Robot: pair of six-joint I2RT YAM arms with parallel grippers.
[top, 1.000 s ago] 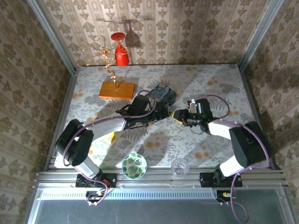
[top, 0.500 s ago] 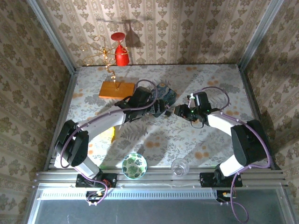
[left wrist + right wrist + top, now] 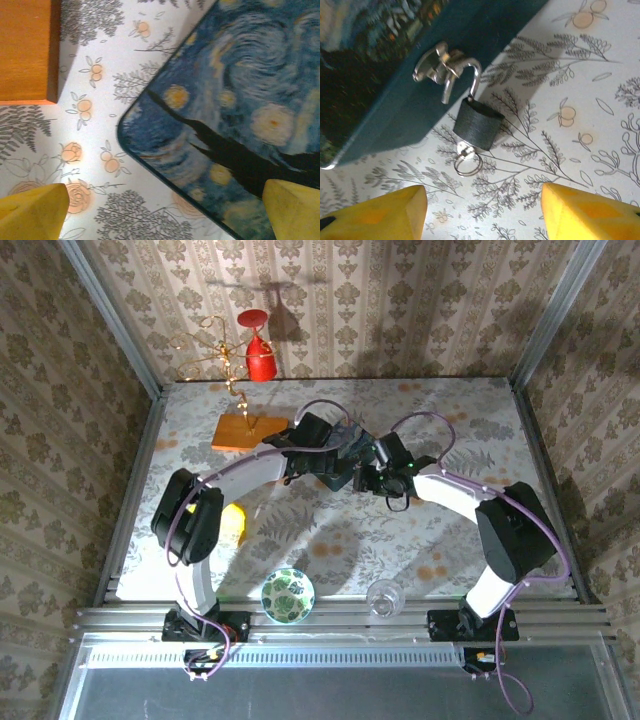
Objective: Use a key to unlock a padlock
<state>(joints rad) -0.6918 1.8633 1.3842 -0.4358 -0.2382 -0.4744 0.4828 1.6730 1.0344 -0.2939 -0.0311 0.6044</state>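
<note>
Padlock: a small padlock with a dark grey body and a silvery looped shackle [image 3: 479, 129]. It hangs by the shackle from the silvery metal hasp [image 3: 434, 67] on the side wall of the tin, and one leg of the shackle ends clear of the body.
Key: a tiny metal key [image 3: 465, 148] sits in the bottom of the padlock body. Only its head shows, with a thin wire ring [image 3: 468, 165] through it, lying on the cloth.
Tin: a blue rectangular tin box painted with swirling stars [image 3: 235, 100], standing on the flowered white tablecloth [image 3: 580, 100] just beside the orange-brown wooden block [image 3: 25, 50].
Right gripper [image 3: 482, 200]: yellow fingers spread well apart with nothing between them — it is near the padlock and key ring, touching neither.
Left gripper [image 3: 165, 200]: spread fully wide and empty, over the tin's near corner — one yellow finger [image 3: 30, 212] above the cloth, the other above the painted lid.
Top view: both grippers meet at the tin, mid-table.
</note>
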